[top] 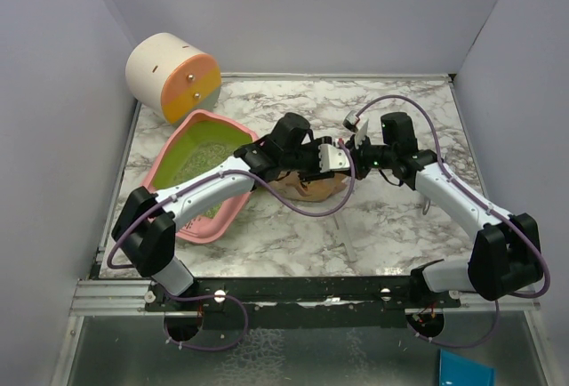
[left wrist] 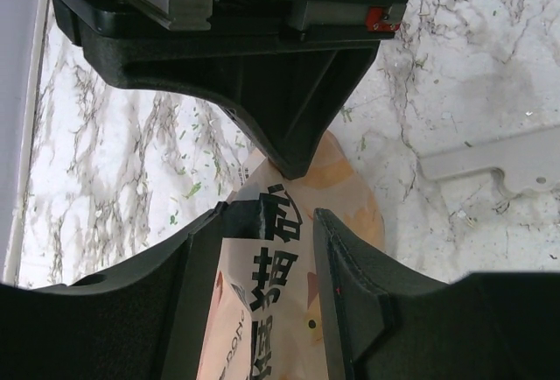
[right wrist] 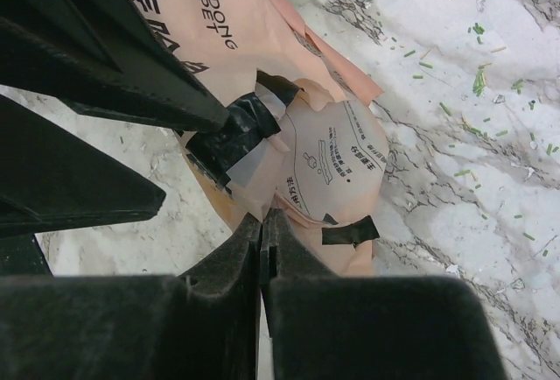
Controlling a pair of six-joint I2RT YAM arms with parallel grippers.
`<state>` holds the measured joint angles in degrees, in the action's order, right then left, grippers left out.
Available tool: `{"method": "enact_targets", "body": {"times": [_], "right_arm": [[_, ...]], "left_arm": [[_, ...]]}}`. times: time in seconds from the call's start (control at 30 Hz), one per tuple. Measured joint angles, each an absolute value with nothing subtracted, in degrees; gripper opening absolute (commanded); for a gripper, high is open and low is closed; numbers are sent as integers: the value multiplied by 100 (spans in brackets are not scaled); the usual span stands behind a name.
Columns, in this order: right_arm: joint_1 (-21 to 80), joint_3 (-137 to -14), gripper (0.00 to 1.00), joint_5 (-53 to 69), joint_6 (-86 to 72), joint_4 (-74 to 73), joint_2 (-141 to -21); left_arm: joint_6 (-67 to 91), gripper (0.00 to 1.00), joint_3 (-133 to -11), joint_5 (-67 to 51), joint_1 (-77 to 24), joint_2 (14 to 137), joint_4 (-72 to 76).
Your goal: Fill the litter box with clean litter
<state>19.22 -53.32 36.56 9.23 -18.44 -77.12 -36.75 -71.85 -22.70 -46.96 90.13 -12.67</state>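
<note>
Tan paper bag (right wrist: 332, 161) at the centre of the marble table (top: 391, 226), held between both arms. In the right wrist view I read a short word ending in "ONG" in Latin capitals beside large black Chinese characters. The left wrist view shows more of those characters running up the bag, with a "DON" fragment cut off by a finger. A rounded panel near the torn mouth carries a small diagram and fine print that I cannot read, and strips of black tape (right wrist: 236, 130) cross the paper. The left gripper (left wrist: 267, 222) stands with its fingers (left wrist: 350, 292) apart on either side of the bag, pressed against it. The right gripper (right wrist: 262, 218) has its pads tight together on the bag's torn lip. The bag's inside is hidden in every view. The litter box (top: 213, 229) lies at the left of the table, partly covered by the left forearm, with the clean litter (top: 200, 159) spread over its green floor. Behind it lies a cream-and-orange cylinder (top: 172, 76). Green flecks (right wrist: 479, 78) dot the marble. A pale flat bracket-like piece (left wrist: 499, 165) beside the bag is cut off at the frame edge.
</note>
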Motion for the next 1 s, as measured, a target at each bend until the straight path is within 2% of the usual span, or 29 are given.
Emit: {"method": "enact_targets", "body": {"times": [0.23, 0.33, 0.37, 0.43, 0.47, 0.77, 0.8, 0.87, 0.9, 0.93, 1.0], "right_arm": [[1922, -5332, 1, 3671, 923, -1855, -7699], [1922, -5332, 1, 3669, 923, -1909, -7693], [1922, -5332, 1, 3669, 923, -1929, -7690], [1922, -5330, 1, 3664, 926, -1977, -7669], [1922, -5330, 1, 3658, 926, -2005, -7640], [1903, -5293, 1, 3044, 882, -2152, -7330], [1903, -5293, 6, 3024, 880, -2154, -7269], [1903, -5286, 34, 2862, 849, -2161, -7164], [1903, -5284, 42, 2762, 770, -2169, -7109], [1903, -5280, 48, 2722, 757, -2169, -7070], [1907, -5262, 52, 2637, 714, -2185, -7015]], "left_arm": [[-3699, 49, -7175, -2265, -4696, 9212, -1114], [-3798, 44, -7175, -2250, -4696, 9347, -1050], [-3828, 35, -7175, -2246, -4696, 9386, -1035], [-3909, 10, -7175, -2215, -4696, 9476, -1000], [-3953, 0, -7177, -2182, -4696, 9522, -989], [-4018, 0, -7789, -2134, -4705, 10003, -1249], [-4007, 0, -7872, -2139, -4705, 10042, -1284], [-3977, 0, -8042, -2143, -4711, 10119, -1378], [-3975, 0, -8128, -2141, -4716, 10156, -1428], [-3972, 0, -8180, -2141, -4716, 10184, -1461], [-3970, 0, -8224, -2139, -4713, 10206, -1472]]}}
